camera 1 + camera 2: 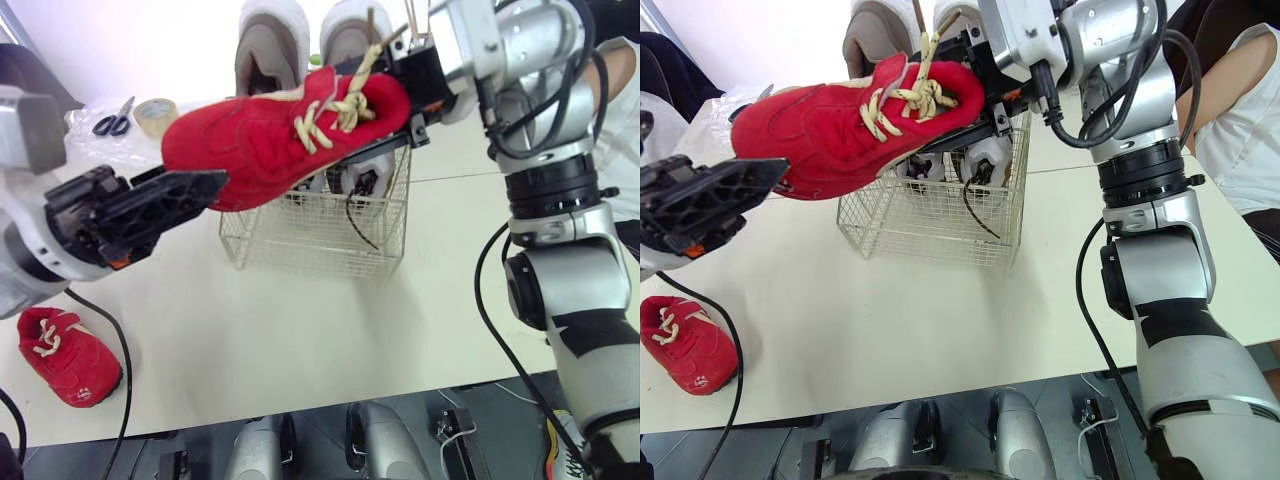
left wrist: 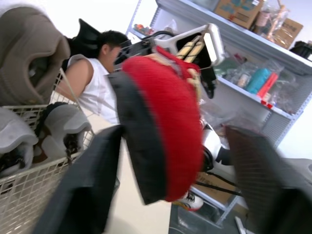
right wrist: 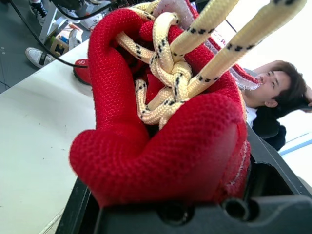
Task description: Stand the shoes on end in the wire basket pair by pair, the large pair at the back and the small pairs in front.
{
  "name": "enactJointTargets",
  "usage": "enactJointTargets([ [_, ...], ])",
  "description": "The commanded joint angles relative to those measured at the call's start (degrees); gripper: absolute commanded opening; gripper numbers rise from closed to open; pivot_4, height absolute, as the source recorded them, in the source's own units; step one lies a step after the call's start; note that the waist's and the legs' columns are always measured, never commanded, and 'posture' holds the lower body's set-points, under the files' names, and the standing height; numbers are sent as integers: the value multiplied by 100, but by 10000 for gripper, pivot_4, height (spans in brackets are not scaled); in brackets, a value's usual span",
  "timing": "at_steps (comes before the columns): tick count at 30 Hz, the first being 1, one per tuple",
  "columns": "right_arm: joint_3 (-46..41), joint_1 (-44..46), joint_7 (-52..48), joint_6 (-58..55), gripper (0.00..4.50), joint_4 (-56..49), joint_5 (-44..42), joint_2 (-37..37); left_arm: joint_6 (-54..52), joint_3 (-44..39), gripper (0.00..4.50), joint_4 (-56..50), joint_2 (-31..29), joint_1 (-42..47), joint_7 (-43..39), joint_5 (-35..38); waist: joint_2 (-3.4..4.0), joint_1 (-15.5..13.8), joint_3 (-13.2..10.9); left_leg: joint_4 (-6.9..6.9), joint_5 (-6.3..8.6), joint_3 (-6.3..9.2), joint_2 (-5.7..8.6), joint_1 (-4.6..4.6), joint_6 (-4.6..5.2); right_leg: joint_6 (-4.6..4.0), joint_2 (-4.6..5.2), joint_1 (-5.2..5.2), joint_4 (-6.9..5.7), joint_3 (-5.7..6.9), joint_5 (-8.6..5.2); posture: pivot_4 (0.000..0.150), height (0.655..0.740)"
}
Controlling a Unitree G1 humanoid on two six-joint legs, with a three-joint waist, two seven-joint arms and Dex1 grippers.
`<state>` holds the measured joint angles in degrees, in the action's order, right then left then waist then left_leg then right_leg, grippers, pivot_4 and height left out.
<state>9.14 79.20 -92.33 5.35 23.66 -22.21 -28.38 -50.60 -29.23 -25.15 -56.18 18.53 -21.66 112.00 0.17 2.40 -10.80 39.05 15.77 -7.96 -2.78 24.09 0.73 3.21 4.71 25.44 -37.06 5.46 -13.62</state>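
Observation:
A red shoe (image 1: pixel 270 140) with cream laces hangs level above the wire basket (image 1: pixel 310 245). My right gripper (image 1: pixel 418 95) is shut on its heel end. The toe lies between the spread fingers (image 2: pixel 87 195) of my left gripper (image 1: pixel 208 190), which is open. Two large grey-brown shoes (image 1: pixel 270 45) stand on end at the back of the basket. Small white shoes (image 1: pixel 355 178) sit in front of them, partly hidden by the red shoe. A second red shoe (image 1: pixel 65 355) lies on the table at the near left.
Scissors (image 1: pixel 113 118) and a tape roll (image 1: pixel 155 115) lie at the far left of the table (image 1: pixel 330 340). A black cable (image 1: pixel 112 335) runs past the lying shoe. A person in a white shirt (image 1: pixel 1240 120) sits at the right. Shelves (image 2: pixel 253 53) stand behind.

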Motion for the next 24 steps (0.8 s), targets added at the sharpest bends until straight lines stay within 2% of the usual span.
enactJointTargets([
  [1,-104,56,-17,-53,20837,-275,-112,8,20,5,12610,-69,60,177,70,100,-3,-2,-1,2,0,1,0,0,0,0,0,-1,-1,0,0,1500,7400],
  [3,-87,31,-17,-92,20837,-313,-99,-11,10,3,5040,-107,109,161,102,100,-6,-10,-3,3,0,1,1,0,0,0,1,-2,-1,0,0,1500,7400],
  [4,-100,29,-16,-87,20837,-298,-64,-10,12,-5,3212,-120,138,141,134,100,-7,-10,-3,4,0,2,1,0,0,0,1,-2,-1,0,0,1500,7400],
  [6,-69,-2,-16,-103,30657,-293,-29,-81,55,-50,3172,-158,249,96,202,100,-8,-9,-4,4,0,2,1,0,0,0,1,-3,-1,0,0,1500,7400],
  [7,-76,-12,-17,-113,33344,-289,-15,-95,83,-71,3172,-173,315,87,242,100,-8,-11,-4,5,0,2,1,0,0,0,1,-3,-1,0,0,1500,7400],
  [9,-151,-35,50,-262,43014,-293,4,-128,168,-138,3172,-244,460,47,335,100,-11,-10,-4,5,0,2,1,0,0,0,0,-3,-2,0,0,1500,7400],
  [10,-208,-51,151,-422,44148,-300,13,-175,250,-174,3172,-318,565,18,422,100,-11,-11,-4,6,0,2,1,0,0,0,0,-3,-2,0,0,1500,7400],
  [15,-913,-194,927,-2218,44148,-18,-458,-716,868,-486,3172,-832,1183,-251,922,100,-25,-60,-10,10,0,5,2,0,1,0,6,-7,-1,-1,0,1500,7400],
  [18,-1625,-592,1579,-3709,44148,-283,-1281,-823,1298,-484,3172,-1144,1503,-309,1247,100,-31,-128,-7,12,0,6,2,-1,1,-3,14,-9,-1,-1,1,1500,7400],
  [21,-2444,-1106,2613,-5343,44148,-974,-2599,-491,1691,-358,3172,-1368,1762,-238,1540,100,-33,-155,-6,12,0,9,2,-5,1,-6,18,-14,-1,-1,2,1500,7400],
  [24,-2978,-1612,3967,-6217,44148,-1764,-3730,244,1982,-176,3172,-1437,1956,-104,1716,100,-32,-143,-6,10,-1,8,0,-6,2,-10,18,-13,-5,-1,6,1500,7400],
])
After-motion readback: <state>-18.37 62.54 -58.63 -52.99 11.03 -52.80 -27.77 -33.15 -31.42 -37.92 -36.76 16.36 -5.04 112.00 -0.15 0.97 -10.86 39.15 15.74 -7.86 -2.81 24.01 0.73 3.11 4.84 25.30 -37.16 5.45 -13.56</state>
